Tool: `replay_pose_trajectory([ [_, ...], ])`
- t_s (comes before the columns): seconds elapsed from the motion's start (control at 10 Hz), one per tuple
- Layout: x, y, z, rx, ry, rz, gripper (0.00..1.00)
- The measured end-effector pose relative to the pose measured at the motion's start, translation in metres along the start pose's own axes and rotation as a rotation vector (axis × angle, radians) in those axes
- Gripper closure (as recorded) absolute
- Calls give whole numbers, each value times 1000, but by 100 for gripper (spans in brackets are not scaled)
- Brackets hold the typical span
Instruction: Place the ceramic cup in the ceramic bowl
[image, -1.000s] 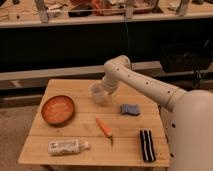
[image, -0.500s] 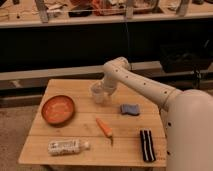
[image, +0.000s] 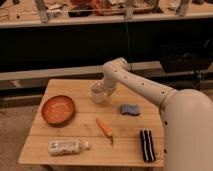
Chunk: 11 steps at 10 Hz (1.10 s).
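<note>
Camera view: tool (image: 104, 89), jaws spread, down at upright ceramic cup (image: 97, 93) on tabletop (image: 129, 134); straddling or beside, unclear. Ceramic bowl (image: 58, 109) left of cup, apart.

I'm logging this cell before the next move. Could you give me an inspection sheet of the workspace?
Surface: light wooden table, with things spread apart on it.
Job's things: small pale handleless ceramic cup, upright at back middle. Round orange-brown ceramic bowl stands apart from it, toward the picture's left, with nothing in it.
Clutter: white bottle with speckled label on its side at the front. Also an orange carrot-like piece, a blue sponge and a black striped block.
Grippers: gripper is low at the cup and open; contact cannot be told.
Cables: nothing seen.
Surroundings: cluttered bench behind the table; robot's white body at the picture's right.
</note>
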Motion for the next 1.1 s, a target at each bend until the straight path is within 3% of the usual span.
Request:
replay_pose_trajectory([
  [0.5,-1,-5,7,-4,-5,-19,22],
  [0.9,-2,-8,10,-3,-5,-33,37],
  [1.0,-3,-9,11,-3,-5,-36,43],
  [1.1,-4,-11,13,-2,-5,-42,55],
])
